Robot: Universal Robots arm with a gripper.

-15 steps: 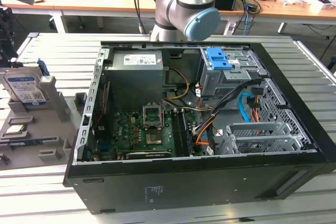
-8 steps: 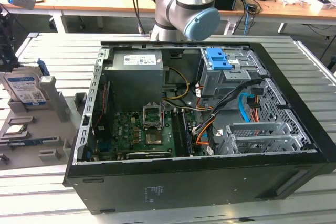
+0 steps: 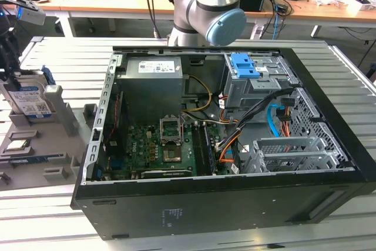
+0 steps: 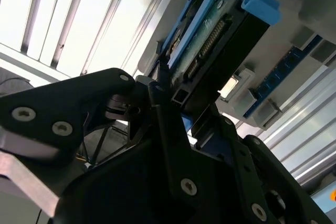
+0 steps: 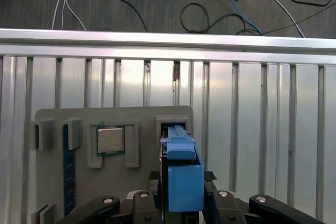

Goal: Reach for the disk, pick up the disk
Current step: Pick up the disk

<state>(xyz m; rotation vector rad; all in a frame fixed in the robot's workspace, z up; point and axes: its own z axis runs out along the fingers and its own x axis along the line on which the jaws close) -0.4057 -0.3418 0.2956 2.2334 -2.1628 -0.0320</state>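
Note:
The disk (image 3: 29, 95), a silver drive with a white-and-blue label in a blue carrier, stands on edge in a slot of the grey holder (image 3: 59, 116) at the exterior view's left. My gripper (image 3: 8, 63) comes down on it from above at that view's left edge. In the first wrist view the blue carrier of the disk (image 5: 184, 166) sits between the black fingers (image 5: 156, 182) of my gripper (image 5: 184, 184), which press on both its sides. The second wrist view shows the disk (image 4: 210, 35) edge-on with its connector, held in my gripper (image 4: 194, 108).
The grey holder (image 5: 63, 124) also carries a small square silver chip (image 5: 111, 140) and a blue memory strip (image 5: 65, 171). An open black computer case (image 3: 235, 210) with a blue latch (image 3: 245, 66) takes up the middle of the slatted metal table (image 3: 53, 221). Cables lie on the floor (image 5: 210, 9).

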